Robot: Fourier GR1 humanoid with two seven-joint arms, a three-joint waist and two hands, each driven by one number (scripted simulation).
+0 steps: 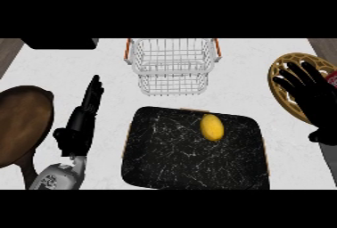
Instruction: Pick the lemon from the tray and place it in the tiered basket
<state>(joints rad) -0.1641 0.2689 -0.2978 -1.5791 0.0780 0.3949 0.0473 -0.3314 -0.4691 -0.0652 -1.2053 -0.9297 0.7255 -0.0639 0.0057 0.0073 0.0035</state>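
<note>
Firstly, several things are cut off by the edges of the view. The dark brown pan (pixel 23 122) at the left shows only a part of its round body, and its handle goes down out of sight near the left forearm. The black object (pixel 59 42) at the top left corner is also cut, and I cannot tell what it is. At the right side, the woven golden plate (pixel 284 71) is partly covered by the right hand (pixel 309 91), and a small red and white thing (pixel 330 79) beside this hand is too much hidden to name. The lower edge of the black marble tray (pixel 191 156) is cut by the border of the view.

The left hand (pixel 80 122) is on the white counter (pixel 263 58), between the pan and the tray, touching neither of them. Its fingers are straight and point up toward the far side, and it holds nothing. Only a short grey piece of its forearm is visible below. The right hand lies over the woven plate with fingers spread and relaxed, thumb toward the lower edge, also holding nothing; only a grey piece of its forearm is seen.

The lemon (pixel 212 127) lies on the tray, in the upper right part of it, well apart from both hands. The white wire tiered basket (pixel 172 67) stands just beyond the tray's far edge, and it has orange handles.
</note>
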